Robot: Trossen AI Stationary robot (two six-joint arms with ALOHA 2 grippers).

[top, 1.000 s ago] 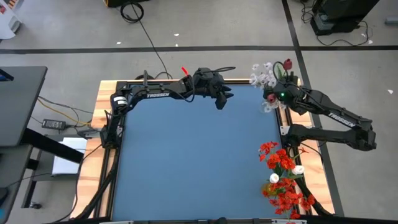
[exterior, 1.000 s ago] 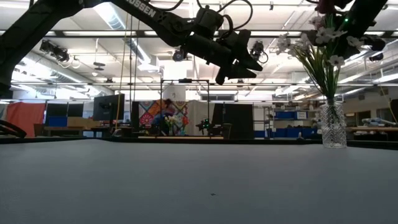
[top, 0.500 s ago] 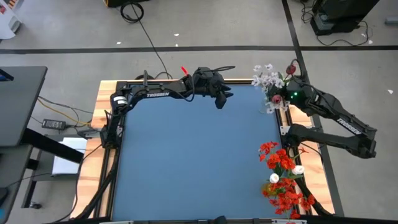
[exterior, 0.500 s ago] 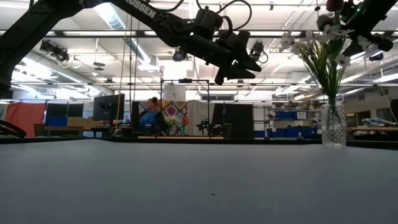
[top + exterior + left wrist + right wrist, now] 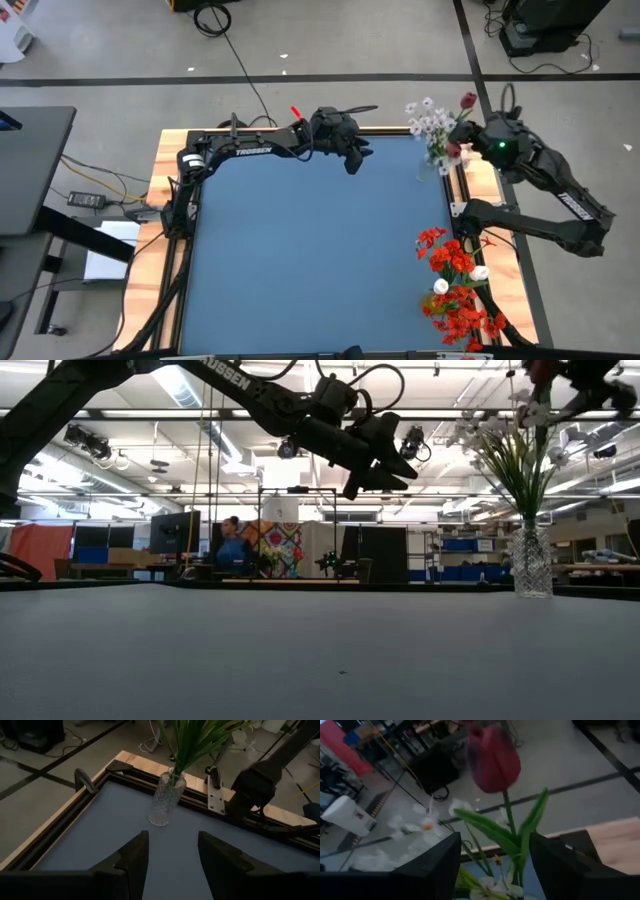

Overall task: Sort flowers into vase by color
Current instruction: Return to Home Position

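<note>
The table's (image 5: 300,260) middle and whole left side lie open. At the far right corner stands the filled vase (image 5: 531,560), the right gripper (image 5: 463,137) high beside it. A heap of red flowers (image 5: 455,290) crowds the near right edge. The left gripper (image 5: 352,160) hangs above the far edge.

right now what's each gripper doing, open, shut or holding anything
Left gripper: open, holding nothing.
Right gripper: open, holding nothing; the dark red flower stands free beyond its fingers.
</note>
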